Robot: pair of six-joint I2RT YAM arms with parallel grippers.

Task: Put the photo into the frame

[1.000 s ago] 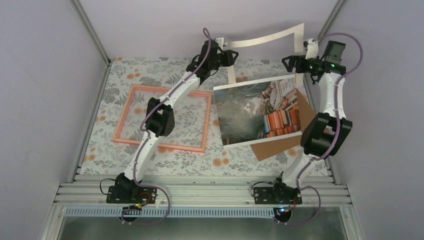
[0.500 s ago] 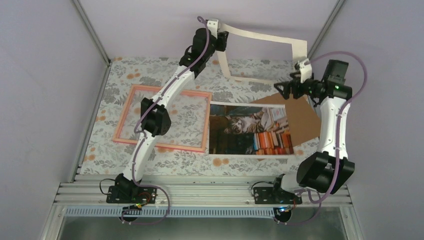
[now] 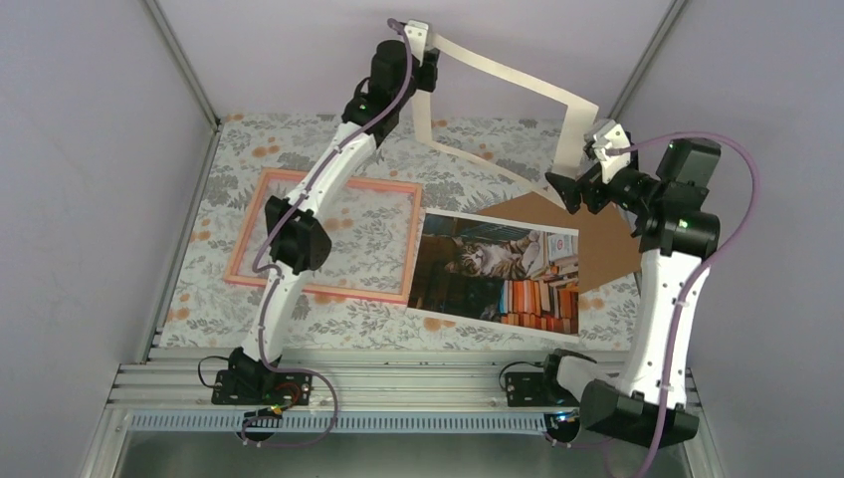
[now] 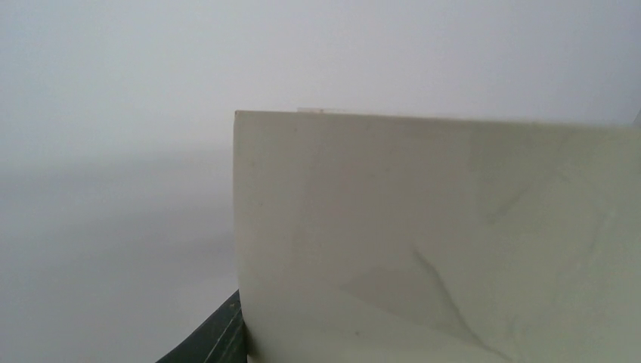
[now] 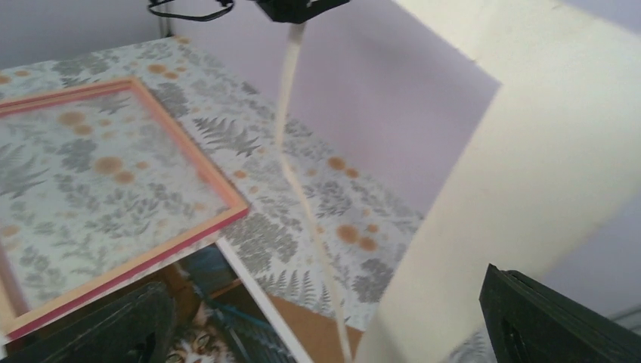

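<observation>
Holding a cream mat border (image 3: 508,75) aloft, left gripper seemingly clamped on one corner and right gripper open beside the border, the photo (image 3: 495,274) lay flat, its left edge beside the frame (image 3: 325,235), its right edge overlapping the brown backing board (image 3: 597,239).

Cream mat board (image 3: 518,85) aloft above floral tablecloth (image 3: 204,214); brown backing board (image 3: 597,234) flat at right.
</observation>
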